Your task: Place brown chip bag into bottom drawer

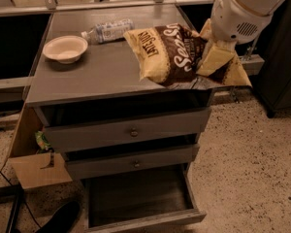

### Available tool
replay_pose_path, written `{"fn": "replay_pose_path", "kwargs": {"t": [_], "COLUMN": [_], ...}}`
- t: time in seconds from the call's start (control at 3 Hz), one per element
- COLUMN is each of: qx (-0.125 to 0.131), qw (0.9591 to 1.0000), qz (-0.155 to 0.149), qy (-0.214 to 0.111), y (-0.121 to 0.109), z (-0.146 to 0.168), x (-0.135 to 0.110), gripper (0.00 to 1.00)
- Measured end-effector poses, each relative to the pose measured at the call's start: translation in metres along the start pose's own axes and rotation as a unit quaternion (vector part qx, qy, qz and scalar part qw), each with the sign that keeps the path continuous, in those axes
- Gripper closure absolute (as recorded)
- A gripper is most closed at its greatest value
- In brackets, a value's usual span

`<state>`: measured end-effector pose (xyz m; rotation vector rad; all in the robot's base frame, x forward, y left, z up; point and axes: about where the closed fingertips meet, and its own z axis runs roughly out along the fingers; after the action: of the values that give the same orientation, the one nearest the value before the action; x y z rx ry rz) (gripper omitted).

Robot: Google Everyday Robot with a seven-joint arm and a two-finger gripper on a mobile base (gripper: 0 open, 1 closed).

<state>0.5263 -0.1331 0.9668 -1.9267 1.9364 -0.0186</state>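
Now the gripper's fingers clamp the brown chip bag above the cabinet.

The white-cased gripper holds the brown chip bag, which is dark brown and tan-yellow with white script. Left of it sits a cream bowl; below it, the grey bottom drawer has a dark wood-grain floor.

1 camera looks steeply down from the front, close, at the grey wooden 3-drawer cabinet; upper right of frame, the gripper clasps the crinkly brown chip bag.
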Motion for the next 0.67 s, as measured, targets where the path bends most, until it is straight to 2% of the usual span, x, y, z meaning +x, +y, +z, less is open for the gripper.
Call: {"fn": "replay_pose_path", "kwargs": {"t": [0.33, 0.67], "qx": [-0.004, -0.005], "qw": [1.0000, 0.9998], "qz": [-0.004, -0.020], "qy": [0.004, -0.008], "y": [0.005, 0.025], "z": [0.006, 0.021], "x": [-0.003, -0.009], "gripper": [1.00, 1.00]}}
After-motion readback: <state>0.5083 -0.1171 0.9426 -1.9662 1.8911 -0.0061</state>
